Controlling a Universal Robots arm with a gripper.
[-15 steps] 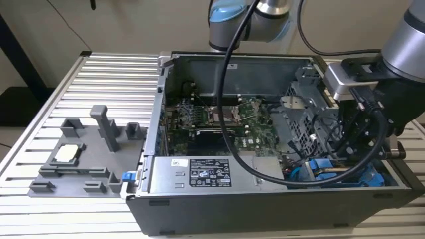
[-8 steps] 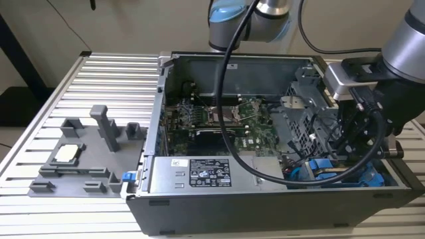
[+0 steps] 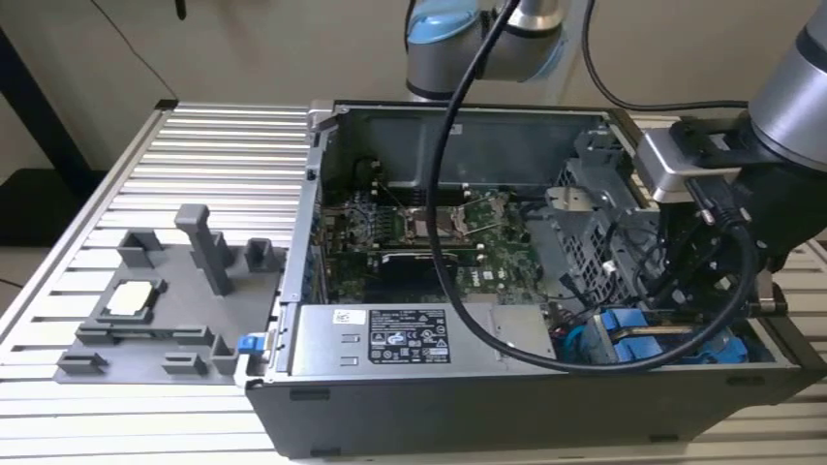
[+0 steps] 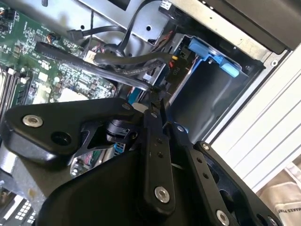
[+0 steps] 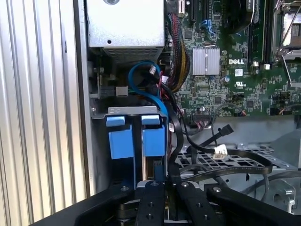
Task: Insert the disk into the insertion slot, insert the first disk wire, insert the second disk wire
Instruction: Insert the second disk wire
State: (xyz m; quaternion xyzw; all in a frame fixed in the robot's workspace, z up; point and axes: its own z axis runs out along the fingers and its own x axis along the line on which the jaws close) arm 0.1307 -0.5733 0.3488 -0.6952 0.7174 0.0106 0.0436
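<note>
I have the claw [image 5: 160, 200] low in the frame of the first wrist view, its black fingers [image 5: 149, 207] drawn close together around a thin black wire [image 5: 175, 141] that climbs up from between them; it looks clenched on that wire, though the contact point itself is hidden. Just beyond the fingertips, in the centre of that frame, two blue carrier fronts sit side by side in the insertion slot [image 5: 101, 113], and I cannot tell which of them is the disk [image 5: 154, 139]; I take it to be the one nearest the claw. A blue cable [image 5: 141, 75] loops above them toward the silver power-supply box [image 5: 126, 23] at the top. In the second wrist view the claw [image 4: 157, 101] sits mid-frame beside the bundled black cables [image 4: 122, 61], with a blue latch [image 4: 214, 59] at upper right. In the exterior view the arm [image 3: 788, 126] reaches down at the right edge into the open computer case [image 3: 452, 387], blue carriers [image 3: 640, 339] below it, and a grey fixture tray [image 3: 142, 320] rests on the ribbed counter [image 3: 220, 145] at left.
</note>
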